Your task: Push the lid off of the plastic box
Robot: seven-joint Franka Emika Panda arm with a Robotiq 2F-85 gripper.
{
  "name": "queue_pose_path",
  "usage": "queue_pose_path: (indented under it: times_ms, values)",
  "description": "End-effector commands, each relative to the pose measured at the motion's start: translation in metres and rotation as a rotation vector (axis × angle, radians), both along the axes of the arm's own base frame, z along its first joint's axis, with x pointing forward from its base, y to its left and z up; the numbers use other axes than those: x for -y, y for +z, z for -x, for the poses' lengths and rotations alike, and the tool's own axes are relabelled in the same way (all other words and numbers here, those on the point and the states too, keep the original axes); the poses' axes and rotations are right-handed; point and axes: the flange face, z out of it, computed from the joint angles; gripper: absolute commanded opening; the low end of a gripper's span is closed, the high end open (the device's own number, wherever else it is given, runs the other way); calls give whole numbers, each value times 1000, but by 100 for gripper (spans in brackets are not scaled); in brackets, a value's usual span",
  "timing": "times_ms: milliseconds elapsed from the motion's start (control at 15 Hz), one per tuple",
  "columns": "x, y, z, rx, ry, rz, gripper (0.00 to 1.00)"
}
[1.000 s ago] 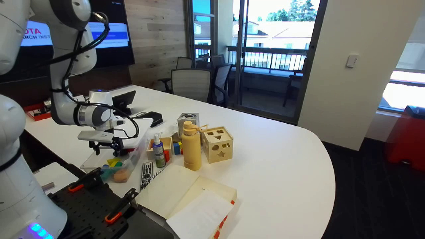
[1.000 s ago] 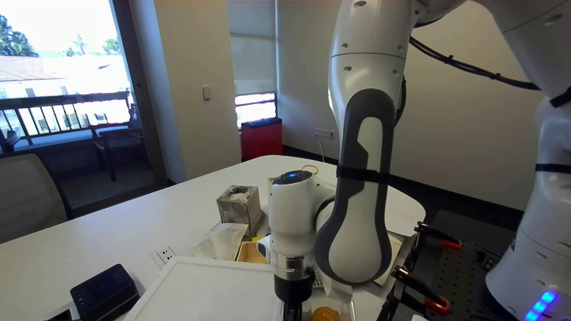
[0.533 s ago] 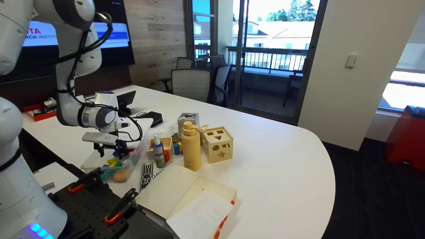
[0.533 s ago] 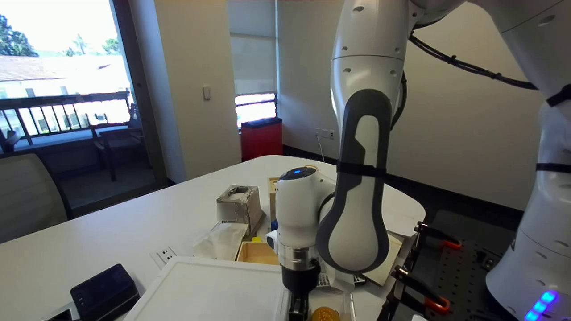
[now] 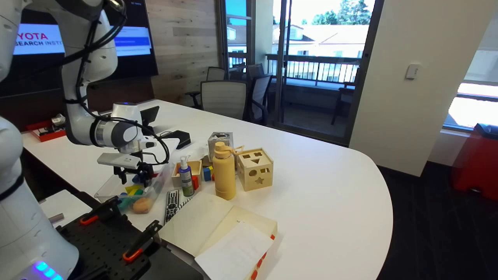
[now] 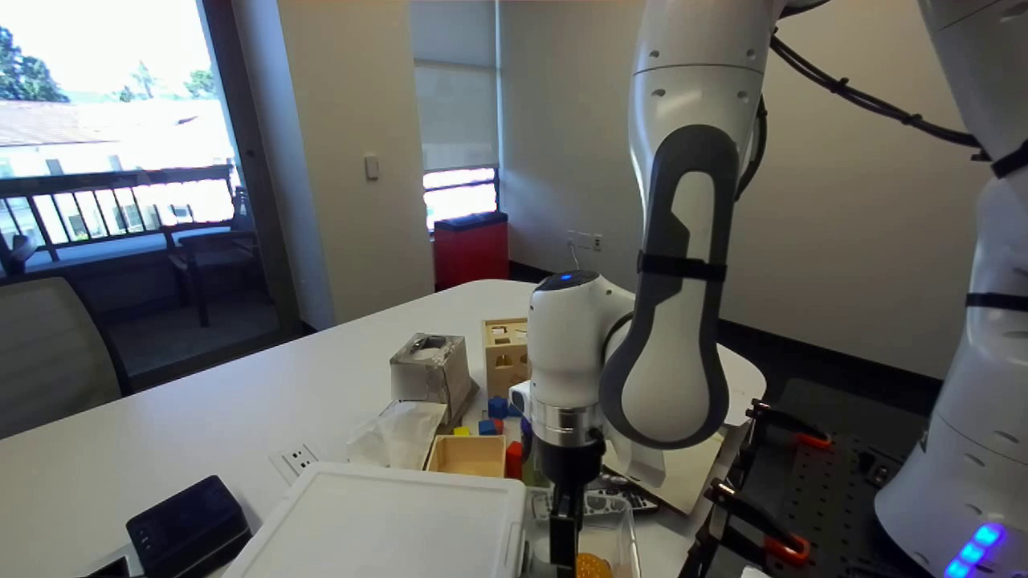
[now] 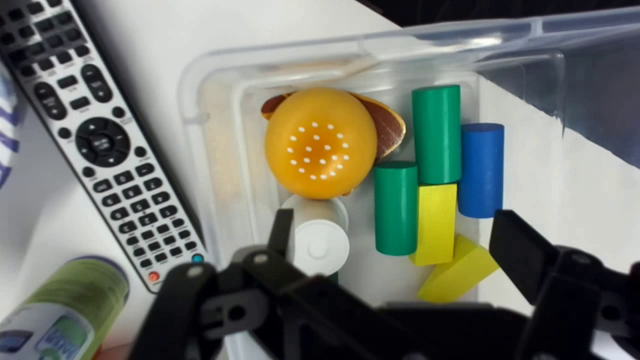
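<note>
The pale lid (image 6: 385, 526) lies flat in an exterior view and partly shows behind the arm in an exterior view (image 5: 172, 144). Its edge is beside the open part of the clear plastic box (image 6: 630, 546); whether they overlap is unclear. The box also shows in an exterior view (image 5: 158, 182) and its rim in the wrist view (image 7: 195, 120). Inside are a toy bun (image 7: 320, 145), green cylinders (image 7: 436, 135), a blue cylinder (image 7: 481, 170), yellow blocks (image 7: 436, 225) and a white-capped item (image 7: 321, 247). My gripper (image 5: 135, 180) is open and empty above them, fingers apart in the wrist view (image 7: 395, 215).
A remote (image 7: 102, 142), a spray bottle (image 5: 186, 179) and a wooden tray (image 6: 468, 455) stand close beside the box. A yellow bottle (image 5: 225, 175), a wooden cube (image 5: 255, 169), a tissue box (image 6: 432, 373), an open carton (image 5: 218, 221) and a black device (image 6: 190, 526) are farther out.
My gripper has moved rightward in both exterior views, away from the lid and over the box's open part. The lid and box look unmoved.
</note>
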Motion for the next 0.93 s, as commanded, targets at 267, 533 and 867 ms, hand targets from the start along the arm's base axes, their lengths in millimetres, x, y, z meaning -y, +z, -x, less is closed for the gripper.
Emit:
queue_pose_path:
  times_ms: [267,533,867]
  values:
    - [19,103,3,102,-5,51,100]
    - [18,154,2,136,-10,77,100]
    - [21,190,-7,148,-17,94,100]
